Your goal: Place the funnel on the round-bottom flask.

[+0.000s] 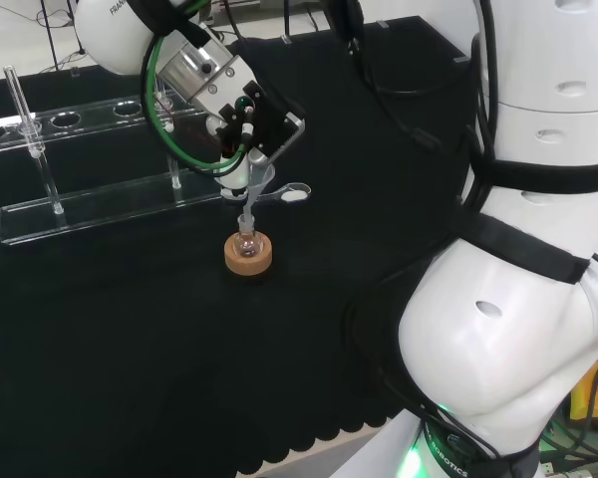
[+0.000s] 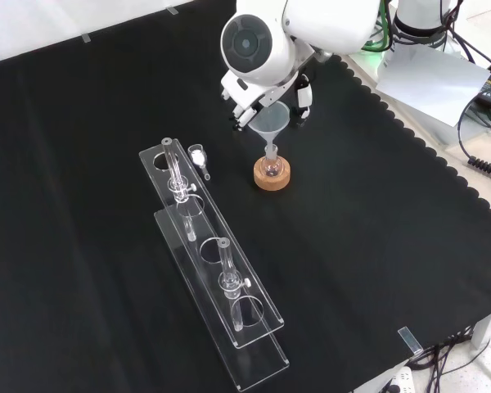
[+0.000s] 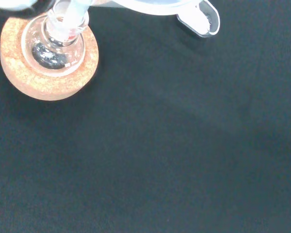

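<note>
A small clear round-bottom flask point(image 1: 245, 239) stands upright in a cork ring point(image 1: 249, 258) in the middle of the cloth. Right above it is a clear funnel point(image 1: 242, 182) whose stem reaches down into the flask's neck. The hand point(image 1: 258, 117) comes from above and is shut on the funnel's cone. In the front view the funnel point(image 2: 272, 121) sits between the hand's fingers point(image 2: 244, 110), over the flask point(image 2: 270, 166) and cork ring point(image 2: 272, 177). The wrist view shows the flask point(image 3: 57, 47) in its cork ring point(image 3: 48, 82), with the funnel stem point(image 3: 69, 11) entering the neck.
A small clear scoop point(image 1: 293, 193) lies on the cloth just beyond the flask, also seen as the scoop point(image 2: 200, 156) and the scoop point(image 3: 202, 18). A long clear tube rack point(image 2: 213, 255) with test tubes stands to the left in the front view. The arm's white links point(image 1: 518, 249) stand at the head view's right.
</note>
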